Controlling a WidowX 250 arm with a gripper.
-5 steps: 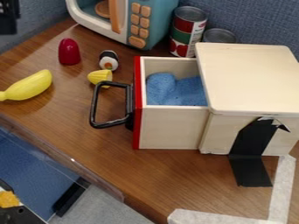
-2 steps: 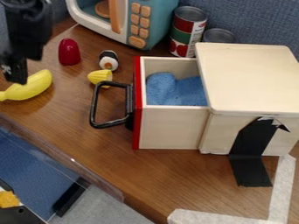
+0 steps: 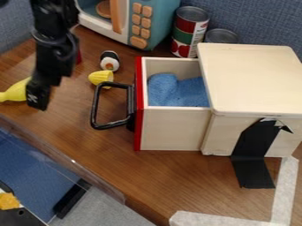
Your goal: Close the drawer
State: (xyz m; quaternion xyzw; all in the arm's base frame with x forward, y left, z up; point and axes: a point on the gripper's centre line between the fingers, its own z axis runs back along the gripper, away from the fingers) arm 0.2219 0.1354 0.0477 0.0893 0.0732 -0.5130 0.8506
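My pincer (image 3: 39,98), spread or closed I can't tell, hangs left over brown tabletop (image 3: 177,176). Blue woven wall (image 3: 265,20) rises upper right.

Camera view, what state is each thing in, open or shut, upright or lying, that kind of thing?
Drawer: open.
Blue cloth: bunched inside the drawer.
Drawer handle: free, sticking out.
Gripper: hanging apart from the handle.
Red-and-green can: upright.
Black tape: stuck to the box, top end ragged.

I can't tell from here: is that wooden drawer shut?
Open: its red front stands out from the box, exposing blue cloth.
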